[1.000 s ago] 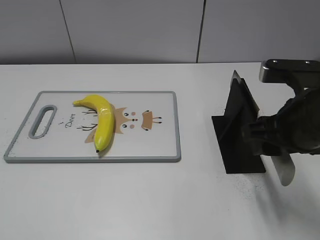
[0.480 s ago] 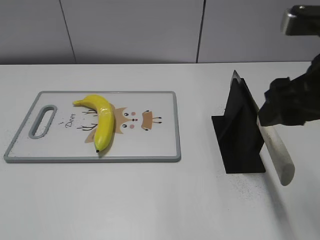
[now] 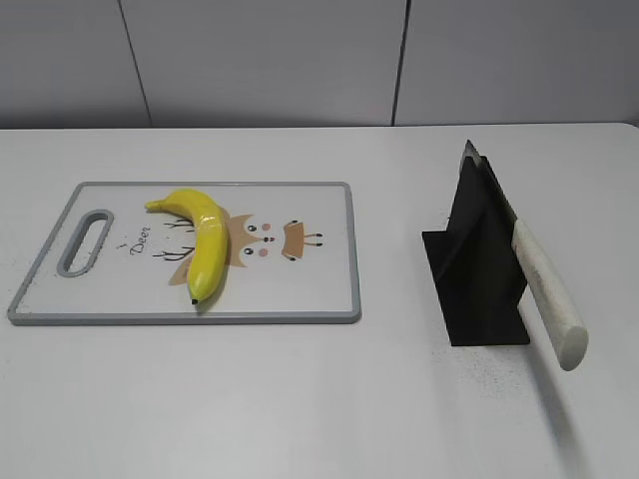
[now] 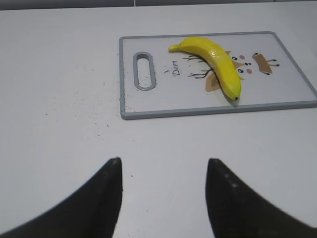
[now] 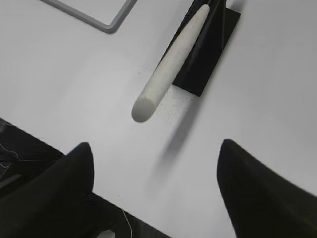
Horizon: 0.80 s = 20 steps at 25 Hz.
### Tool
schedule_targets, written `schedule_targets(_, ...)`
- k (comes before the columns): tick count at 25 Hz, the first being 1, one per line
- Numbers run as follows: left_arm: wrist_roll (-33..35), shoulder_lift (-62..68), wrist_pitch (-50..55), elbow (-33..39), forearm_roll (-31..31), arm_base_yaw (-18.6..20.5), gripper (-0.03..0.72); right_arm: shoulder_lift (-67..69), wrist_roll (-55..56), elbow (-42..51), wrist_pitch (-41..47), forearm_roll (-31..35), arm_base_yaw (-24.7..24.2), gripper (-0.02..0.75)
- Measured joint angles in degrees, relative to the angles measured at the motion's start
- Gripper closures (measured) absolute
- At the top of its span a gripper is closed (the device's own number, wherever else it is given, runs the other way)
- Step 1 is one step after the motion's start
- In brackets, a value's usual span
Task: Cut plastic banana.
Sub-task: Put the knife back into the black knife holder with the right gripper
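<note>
Both jaws open, empty — knife [image 3: 544, 289] in black stand [image 3: 477, 284]; banana [image 3: 203, 242] on board [image 3: 319, 269].

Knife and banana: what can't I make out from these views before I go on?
- Knife blade: exterior view, sunk in the black stand; only the pale handle and the blade's top edge and tip show.
- Stand top: right wrist view, cut off by the upper edge.
- Banana underside and any cut seam: both views, hidden by its own body.
- Both arms: exterior view, out of frame.
- Board right end: left wrist view, clipped by the edge.
</note>
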Motion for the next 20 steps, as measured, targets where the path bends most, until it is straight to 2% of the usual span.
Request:
schedule_targets(4, 0.0, 0.0, 0.0, 0.0, 0.0, 0.0, 0.162, -10.72, -0.61, 4.68, 1.45, -0.05, 0.0, 0.152)
schedule_targets(10, 0.0, 0.0, 0.0, 0.0, 0.0, 0.0, 0.162, -23.71, -1.82, 6.5, 5.42, -0.53, 0.0, 0.152)
schedule_targets(20, 0.0, 0.0, -0.06, 0.0, -0.05, 0.04, 0.162, -35.76, -1.95, 7.29, 6.68, -0.53, 0.0, 0.152)
